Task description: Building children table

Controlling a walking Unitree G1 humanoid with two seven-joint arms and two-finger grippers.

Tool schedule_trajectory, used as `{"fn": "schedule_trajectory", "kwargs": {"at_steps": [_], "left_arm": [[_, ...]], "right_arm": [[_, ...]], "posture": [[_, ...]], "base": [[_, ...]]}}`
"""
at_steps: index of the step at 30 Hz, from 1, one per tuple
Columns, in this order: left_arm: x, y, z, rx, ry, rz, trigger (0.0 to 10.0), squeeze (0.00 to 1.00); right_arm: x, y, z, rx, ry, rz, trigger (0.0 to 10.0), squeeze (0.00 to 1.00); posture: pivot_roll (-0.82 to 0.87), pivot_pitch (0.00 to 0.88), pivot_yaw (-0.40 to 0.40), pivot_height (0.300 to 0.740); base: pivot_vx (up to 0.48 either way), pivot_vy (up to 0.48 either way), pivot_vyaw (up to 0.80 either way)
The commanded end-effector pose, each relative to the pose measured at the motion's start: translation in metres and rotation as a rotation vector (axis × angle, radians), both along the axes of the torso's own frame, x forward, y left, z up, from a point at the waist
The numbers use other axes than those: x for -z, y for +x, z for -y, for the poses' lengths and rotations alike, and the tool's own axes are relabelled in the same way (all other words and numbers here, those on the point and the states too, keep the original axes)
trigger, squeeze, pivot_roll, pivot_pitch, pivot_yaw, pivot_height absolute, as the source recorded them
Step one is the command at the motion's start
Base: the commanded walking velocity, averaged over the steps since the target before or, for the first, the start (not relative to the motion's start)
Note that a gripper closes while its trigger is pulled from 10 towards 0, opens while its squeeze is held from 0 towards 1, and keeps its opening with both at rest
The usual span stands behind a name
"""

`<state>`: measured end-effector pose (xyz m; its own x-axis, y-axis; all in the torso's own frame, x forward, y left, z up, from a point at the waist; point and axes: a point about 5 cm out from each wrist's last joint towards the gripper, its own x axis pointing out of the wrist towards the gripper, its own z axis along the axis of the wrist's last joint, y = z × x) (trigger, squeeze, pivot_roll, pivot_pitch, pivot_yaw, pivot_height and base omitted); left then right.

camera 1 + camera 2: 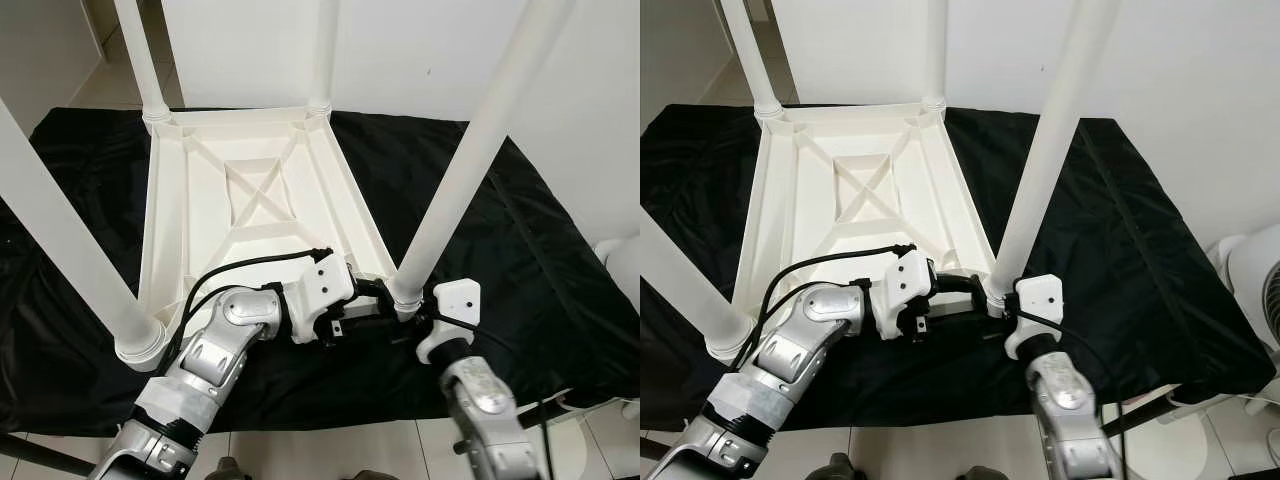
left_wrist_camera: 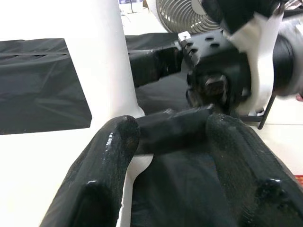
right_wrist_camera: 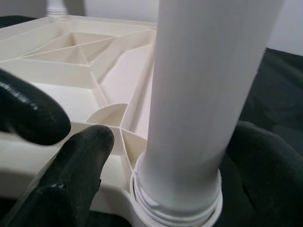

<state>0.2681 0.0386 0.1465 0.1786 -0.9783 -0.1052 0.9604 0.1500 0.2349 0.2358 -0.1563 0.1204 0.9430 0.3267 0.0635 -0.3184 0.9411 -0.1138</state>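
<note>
On a black cloth (image 1: pixel 540 260) spread over a table, a white plastic children's table (image 1: pixel 250 215) lies upside down, its ribbed underside facing up and four white legs standing in the corner sockets. The robot's two grippers meet at the near right leg (image 1: pixel 465 170), low down where it enters its socket. The right gripper (image 3: pixel 156 161) has its black fingers (image 3: pixel 78 175) spread on either side of the leg's base, the leg between them. The left gripper (image 2: pixel 173 156) reaches in from the other side, fingers (image 2: pixel 102 170) apart, close beside the same leg and touching one of the right gripper's fingers. A white fan (image 1: pixel 1255 275) stands at the cloth's right edge.
</note>
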Motion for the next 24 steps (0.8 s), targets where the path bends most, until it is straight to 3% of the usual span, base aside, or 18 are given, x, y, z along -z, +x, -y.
{"fn": "schedule_trajectory", "kwargs": {"at_steps": [1, 3, 11, 17, 18, 19, 20, 24], "left_arm": [[-0.001, 0.004, -0.002, -0.022, 0.002, 0.012, 10.0, 0.0], [-0.002, 0.004, -0.001, -0.022, 0.0, 0.013, 10.0, 0.0], [-0.003, 0.005, 0.0, -0.021, -0.001, 0.016, 10.0, 0.0], [-0.004, 0.004, -0.001, -0.027, -0.004, 0.02, 10.0, 0.0], [-0.004, 0.004, -0.002, -0.026, -0.003, 0.019, 10.0, 0.0], [-0.004, 0.004, -0.002, -0.025, -0.003, 0.018, 10.0, 0.0], [-0.004, 0.003, -0.002, -0.019, -0.002, 0.012, 10.0, 0.0], [-0.004, 0.003, -0.004, -0.023, 0.001, 0.016, 10.0, 0.0]], "right_arm": [[0.0, 0.002, 0.009, -0.019, 0.011, -0.004, 10.0, 0.0], [-0.003, 0.011, 0.018, -0.107, -0.023, -0.014, 10.0, 0.0], [-0.005, 0.029, 0.018, -0.192, -0.051, -0.034, 10.0, 0.0], [-0.005, 0.051, 0.002, -0.304, -0.072, -0.047, 10.0, 0.0], [-0.004, 0.053, 0.001, -0.314, -0.071, -0.051, 7.7, 0.0], [-0.004, 0.055, 0.0, -0.32, -0.071, -0.053, 7.7, 0.0], [-0.004, 0.056, -0.001, -0.338, -0.065, -0.057, 0.3, 0.0], [-0.002, 0.057, 0.0, -0.363, -0.051, -0.074, 0.0, 0.0]], "posture": [[-0.02, 0.0, -0.043, 0.74], [-0.01, 0.0, -0.042, 0.74], [-0.01, 0.0, -0.044, 0.74], [0.01, 0.0, -0.049, 0.74], [0.01, 0.0, -0.052, 0.74], [0.01, 0.0, -0.052, 0.74], [0.02, 0.0, -0.056, 0.74], [0.02, 0.0, -0.063, 0.74]], "base": [[0.0, 0.0, 0.0], [0.0, 0.0, 0.0], [0.0, 0.0, 0.0], [0.0, 0.0, 0.0], [0.0, 0.0, 0.0], [0.0, 0.0, 0.0], [0.0, 0.0, 0.0], [0.0, 0.0, 0.0]]}}
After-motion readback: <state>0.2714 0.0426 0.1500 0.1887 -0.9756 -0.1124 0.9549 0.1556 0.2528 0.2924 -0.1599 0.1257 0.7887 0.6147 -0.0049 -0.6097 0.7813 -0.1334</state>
